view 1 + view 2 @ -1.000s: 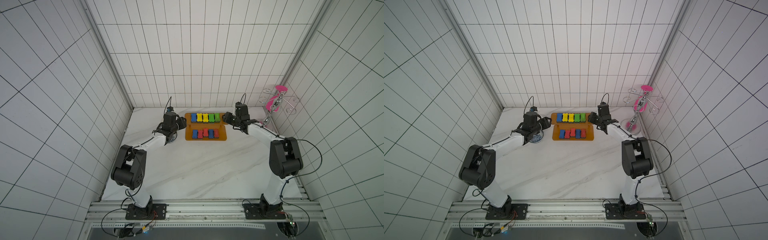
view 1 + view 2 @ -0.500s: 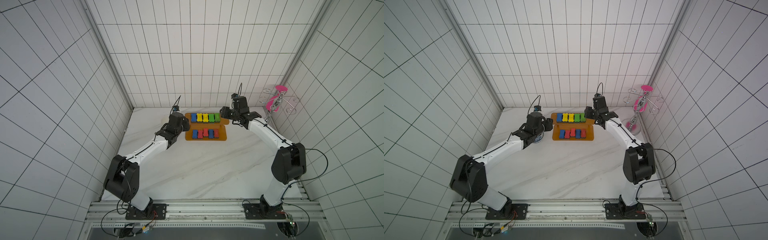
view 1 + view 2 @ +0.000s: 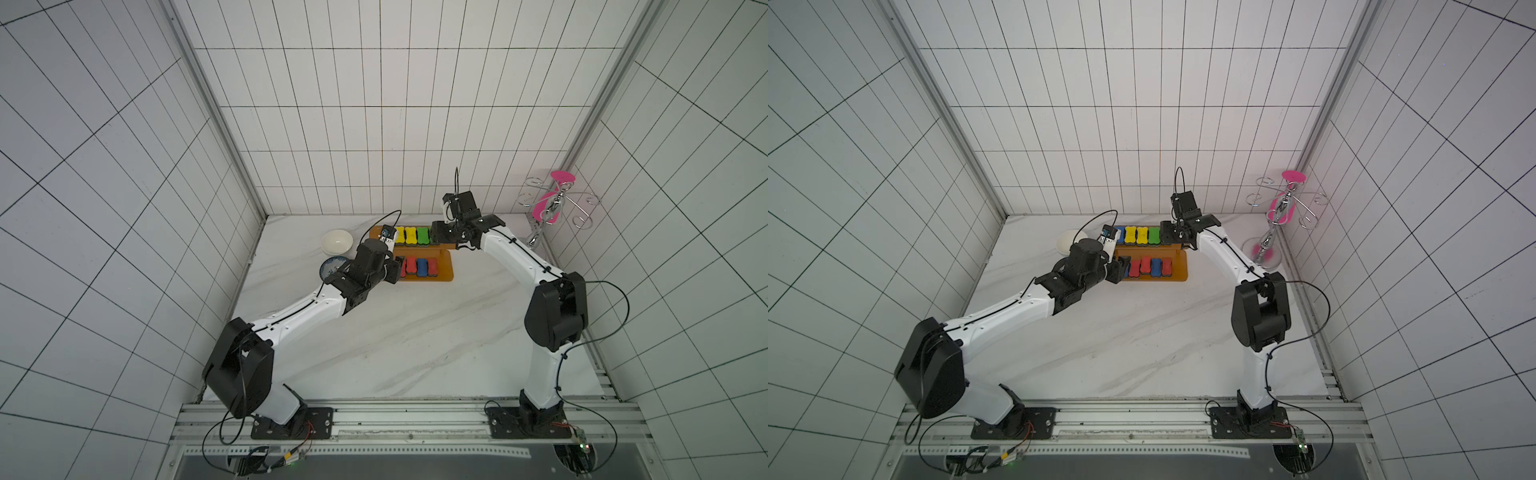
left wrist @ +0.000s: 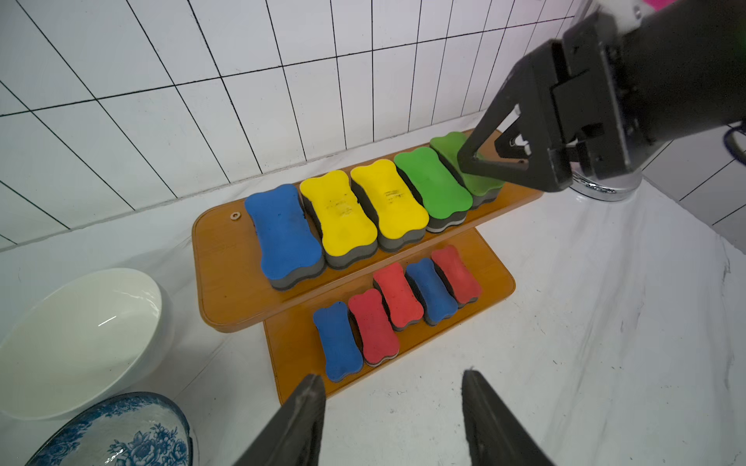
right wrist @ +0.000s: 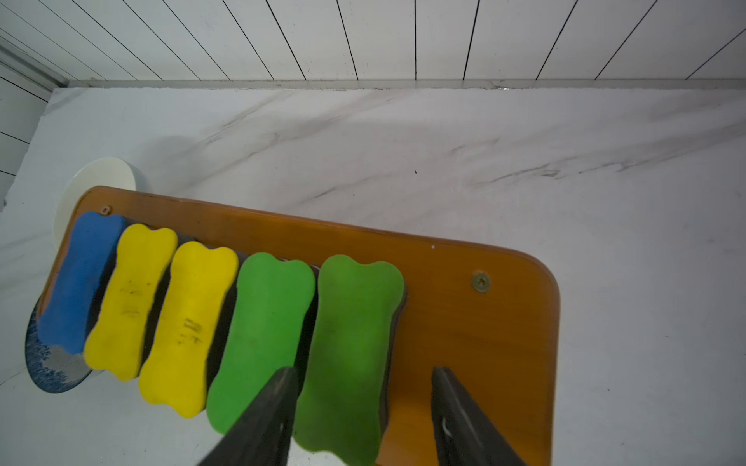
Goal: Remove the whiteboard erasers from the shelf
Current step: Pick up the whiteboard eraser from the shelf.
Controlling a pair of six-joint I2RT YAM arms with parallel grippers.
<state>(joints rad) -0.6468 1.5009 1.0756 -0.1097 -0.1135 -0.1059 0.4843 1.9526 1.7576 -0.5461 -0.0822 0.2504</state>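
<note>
Right gripper [image 5: 363,369], jaws apart, straddles the end green eraser [image 5: 355,314]; closing may drag the neighbouring eraser [image 5: 266,322]. Left gripper [image 4: 390,374] apart, empty.

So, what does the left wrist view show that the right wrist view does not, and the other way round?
Only left wrist: the lower board with five erasers, blue, red, red, blue, red, and the open left pincer in front of it.
Only right wrist: the screw at the upper board's bare end.
Both: the upper row, blue, two yellow, two green; the white bowl; the patterned dish; the right pincer, open astride the end green eraser.
</note>
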